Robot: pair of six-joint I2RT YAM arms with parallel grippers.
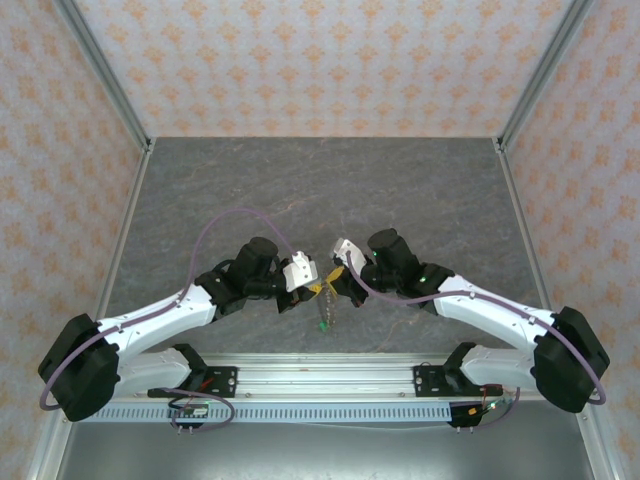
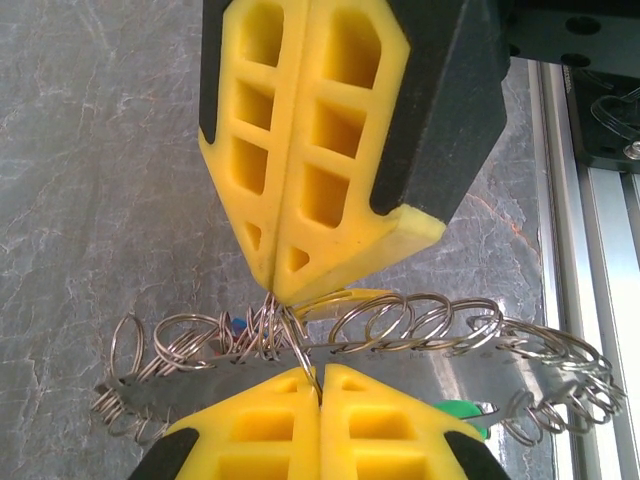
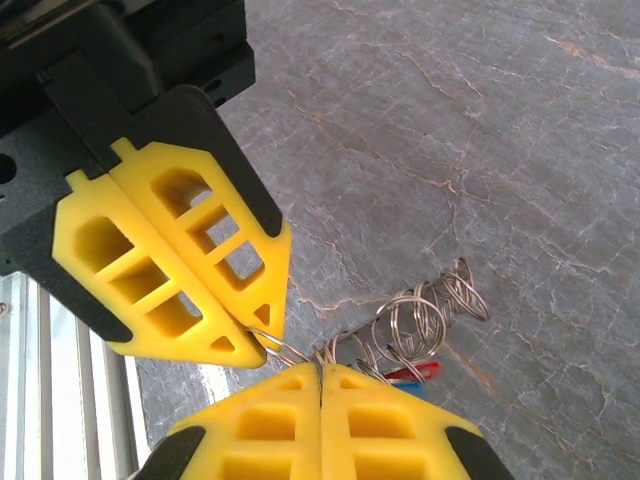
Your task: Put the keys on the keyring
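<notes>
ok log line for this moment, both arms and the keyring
left fingers: shut on keyring | right fingers: shut on keyring | pose: tip to tip | keys: red, blue heads among rings

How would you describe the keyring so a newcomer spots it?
Over the grey marbled table, the yellow-fingered left gripper and right gripper meet tip to tip. Pinched between them is the keyring: a wiry chain of thin silvery loops, bare metal, unlike the red- and blue-headed keys beside it.

We find the keyring (image 2: 400,325) between the left tool (image 2: 320,372) and right tool (image 3: 318,368), above the tabletop (image 1: 320,190), keys (image 3: 410,374) among its loops.
</notes>
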